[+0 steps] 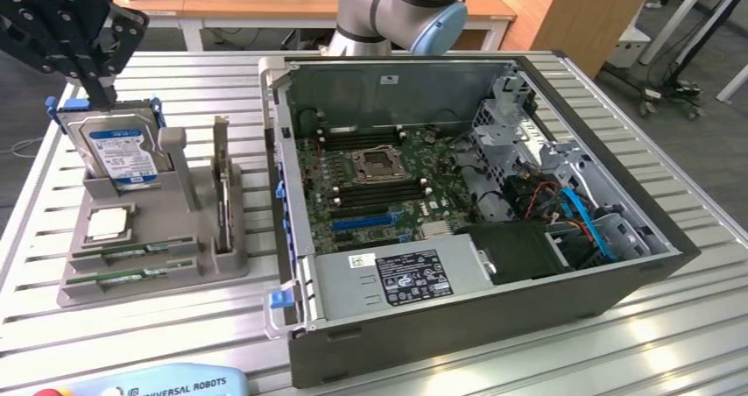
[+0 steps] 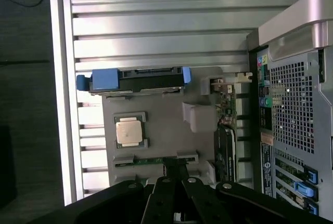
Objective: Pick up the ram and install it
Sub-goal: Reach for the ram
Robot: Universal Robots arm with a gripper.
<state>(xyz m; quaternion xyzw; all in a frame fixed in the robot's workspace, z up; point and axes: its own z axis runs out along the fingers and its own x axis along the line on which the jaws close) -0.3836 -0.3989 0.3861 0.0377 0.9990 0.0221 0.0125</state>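
Two ram (image 2: 148,160) sticks flat in the grey holder (image 2: 166,130), below the empty gripper (image 2: 175,168), fingers together

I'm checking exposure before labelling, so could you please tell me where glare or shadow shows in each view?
Exterior view: even light, a soft sheen on the table slats, the computer case darkest round its black block. Wrist view: strong glare bleaches the table edge beside the grey holder; the end effector is a dark shape.
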